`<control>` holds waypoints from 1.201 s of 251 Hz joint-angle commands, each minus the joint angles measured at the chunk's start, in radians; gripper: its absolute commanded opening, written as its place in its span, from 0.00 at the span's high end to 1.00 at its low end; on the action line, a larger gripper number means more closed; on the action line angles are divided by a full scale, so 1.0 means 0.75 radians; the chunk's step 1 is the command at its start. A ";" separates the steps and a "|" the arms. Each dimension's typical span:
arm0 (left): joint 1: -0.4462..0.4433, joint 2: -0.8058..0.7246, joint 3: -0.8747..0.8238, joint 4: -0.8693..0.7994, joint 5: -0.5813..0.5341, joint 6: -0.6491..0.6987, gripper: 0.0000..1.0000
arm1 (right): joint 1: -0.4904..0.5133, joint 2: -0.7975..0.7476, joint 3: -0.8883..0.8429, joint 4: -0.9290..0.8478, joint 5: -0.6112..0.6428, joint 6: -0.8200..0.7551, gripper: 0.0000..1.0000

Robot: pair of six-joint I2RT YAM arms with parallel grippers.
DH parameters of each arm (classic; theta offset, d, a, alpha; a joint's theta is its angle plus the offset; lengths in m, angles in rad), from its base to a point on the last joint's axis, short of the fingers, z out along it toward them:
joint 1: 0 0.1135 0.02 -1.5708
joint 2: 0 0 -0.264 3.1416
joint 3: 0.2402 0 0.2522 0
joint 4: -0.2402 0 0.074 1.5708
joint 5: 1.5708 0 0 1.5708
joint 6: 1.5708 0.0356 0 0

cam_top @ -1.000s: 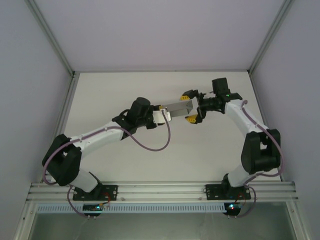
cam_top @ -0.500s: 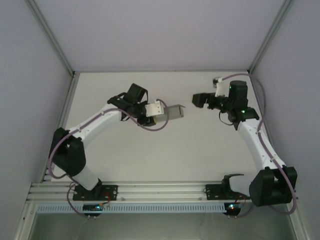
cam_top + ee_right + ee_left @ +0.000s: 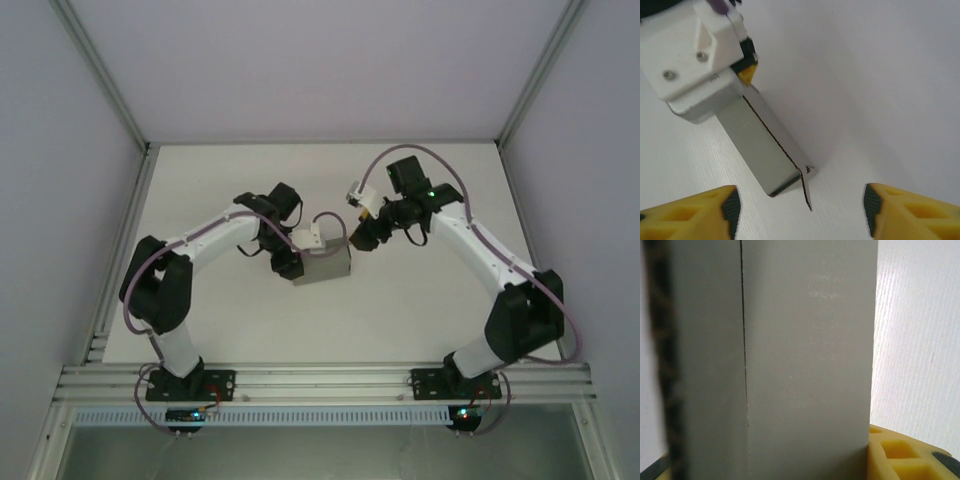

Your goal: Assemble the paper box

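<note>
Two arms meet over worktop (image 3: 400,320). Left fingers (image 3: 301,263) clench one end of box (image 3: 326,268), held just left of centre, loose flap at its far end. Right fingers (image 3: 362,238) spread, grasping nothing, just beside that end.

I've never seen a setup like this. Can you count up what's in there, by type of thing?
Robot arms: 2, the left arm and the right arm
Grey paper box: 1, held in the air by the left arm
White table: 1
Total: 4
</note>
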 commanded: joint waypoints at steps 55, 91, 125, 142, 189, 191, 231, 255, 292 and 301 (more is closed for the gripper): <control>-0.002 0.048 0.050 -0.068 -0.004 -0.011 0.71 | 0.063 0.165 0.088 -0.174 0.113 -0.058 0.48; -0.002 0.042 0.042 -0.065 0.001 -0.013 0.70 | 0.066 0.235 0.136 -0.154 0.075 0.021 0.61; -0.001 0.044 0.037 -0.046 -0.004 -0.016 0.70 | 0.066 0.263 0.151 -0.140 0.062 0.049 0.75; -0.002 0.046 0.038 -0.043 -0.006 -0.016 0.71 | 0.068 0.265 0.163 -0.154 0.053 0.061 0.81; -0.001 0.044 0.025 -0.018 -0.020 -0.029 0.71 | 0.078 0.245 0.176 -0.209 0.062 0.112 0.96; -0.001 0.044 0.026 -0.017 -0.022 -0.030 0.71 | 0.081 0.243 0.175 -0.208 0.064 0.121 0.97; -0.002 0.042 0.022 0.020 -0.024 -0.066 0.71 | 0.129 0.183 0.084 -0.085 0.095 0.350 1.00; -0.002 0.038 0.017 0.053 -0.026 -0.091 0.71 | 0.161 0.119 -0.044 0.145 0.155 0.628 1.00; 0.000 0.038 0.004 0.107 -0.019 -0.112 0.70 | 0.263 0.043 -0.282 0.508 0.464 1.000 1.00; -0.002 0.039 0.003 0.116 -0.021 -0.118 0.70 | 0.281 0.028 -0.334 0.586 0.457 1.034 1.00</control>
